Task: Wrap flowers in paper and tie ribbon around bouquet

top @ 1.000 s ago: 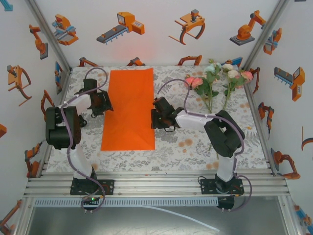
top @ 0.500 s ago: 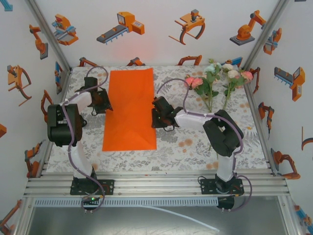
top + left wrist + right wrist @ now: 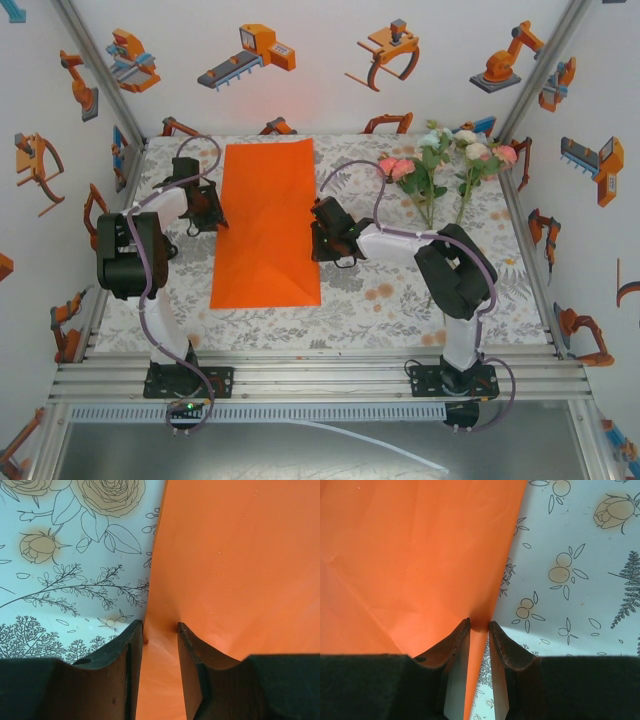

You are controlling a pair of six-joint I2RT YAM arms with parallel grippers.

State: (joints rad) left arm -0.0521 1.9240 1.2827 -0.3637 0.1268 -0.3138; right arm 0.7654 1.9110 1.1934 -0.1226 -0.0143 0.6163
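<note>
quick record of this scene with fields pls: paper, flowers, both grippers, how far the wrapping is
paper: orange sheet spread out on the tablecloth, centre-left
flowers: pink, white and green bunch lying at the far right, apart from the paper
left gripper: low at the paper's left edge, jaws astride it with a gap between them
right gripper: low at the paper's right edge, jaws astride it with a narrower gap
wrapping: not yet begun

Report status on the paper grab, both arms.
Left gripper astride left edge of paper, fingers apart. Right gripper astride its right edge, fingers apart. Flowers lie clear, far right.
</note>
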